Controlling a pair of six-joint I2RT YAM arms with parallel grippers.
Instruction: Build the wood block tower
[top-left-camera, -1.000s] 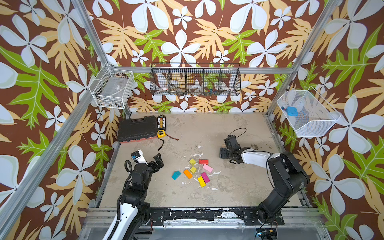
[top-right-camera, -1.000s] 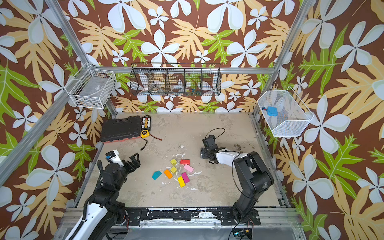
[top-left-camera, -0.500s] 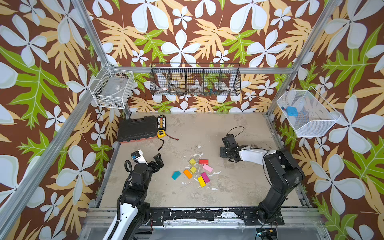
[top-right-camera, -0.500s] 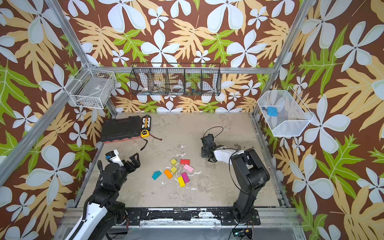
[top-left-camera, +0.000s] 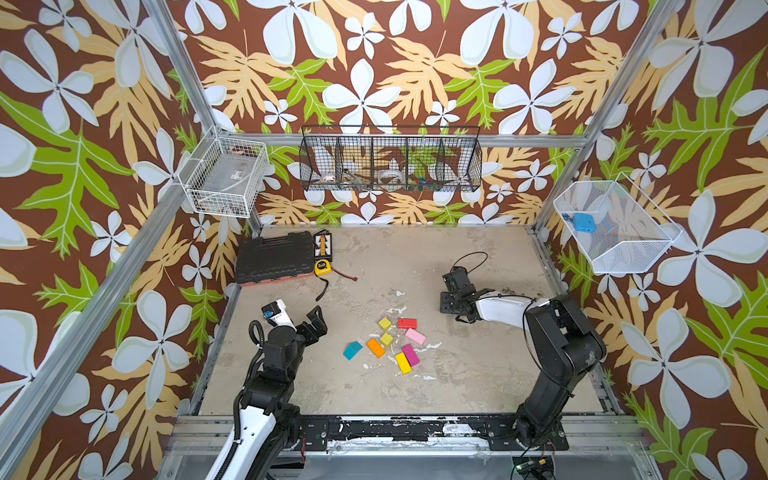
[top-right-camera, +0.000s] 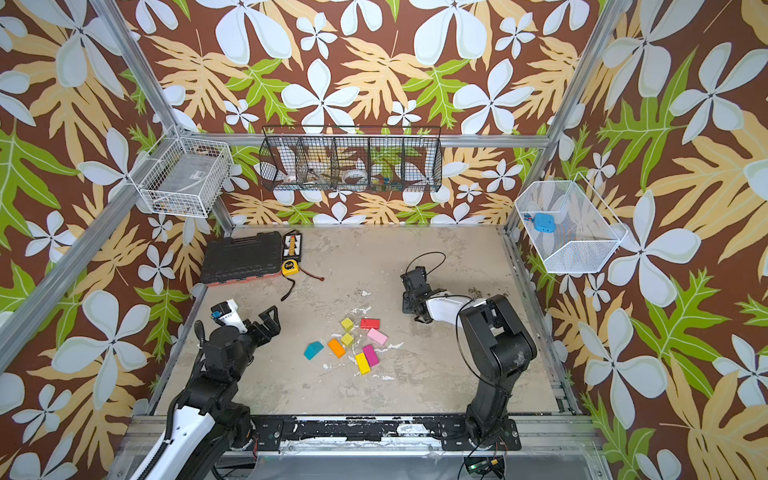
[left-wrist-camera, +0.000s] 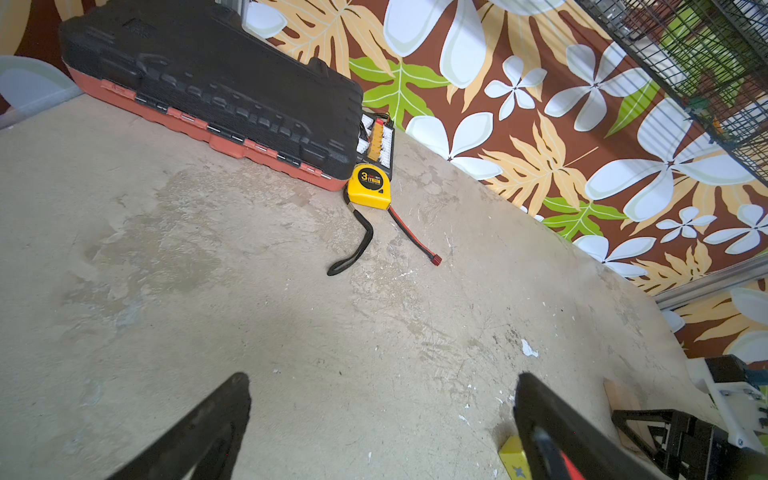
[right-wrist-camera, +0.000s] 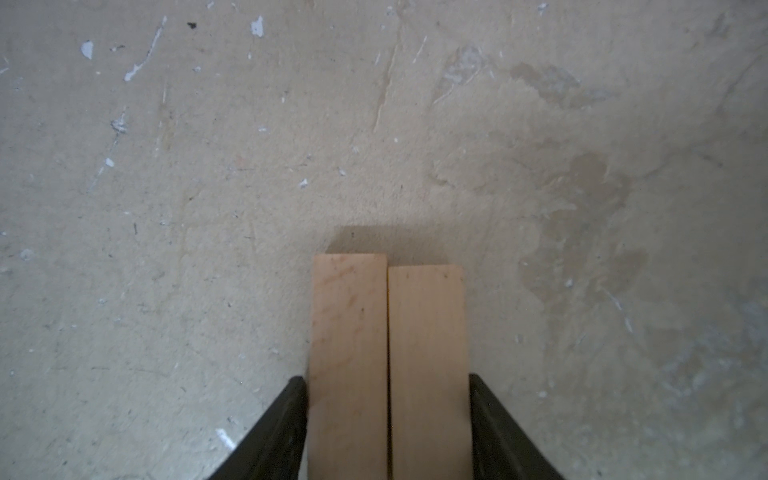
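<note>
Two tan planks (right-wrist-camera: 349, 332) lie flat on the table (right-wrist-camera: 166, 187), side by side with their long edges touching, one end poking a touch further out than its neighbour's. And the right gripper (right-wrist-camera: 388, 380) is on them: one black finger is pressed against each outer edge, the pair pinched between, jaws clenched on wood. In both top views that gripper sits low over the right-centre of the table with its wrist bent down, and the planks are hidden beneath it.

Over on the other side, the left gripper (top-left-camera: 316, 322) hangs above the table, jaws spread wide, nothing between them. Its wrist view shows only bare table in the gap.

Between the two arms, eight coloured blocks lie loose, every one resting on the table itself and apart from the planks:
- two yellow-green cubes (top-left-camera: 385, 323)
- a red brick (top-left-camera: 407, 323) just beside the farther cube
- a pink brick (top-left-camera: 415, 336) next to the red one
- an orange brick (top-left-camera: 375, 348)
- a teal roof-shaped piece (top-left-camera: 352, 350), nearest the left gripper
- a yellow brick (top-left-camera: 403, 363) and a magenta brick (top-left-camera: 410, 355), lying side by side at the front of the group

Back in the far left corner sits a black tool case (top-left-camera: 274, 257). A yellow tape measure (top-left-camera: 322, 267) is just beside its corner, strap trailing across the table.
</note>
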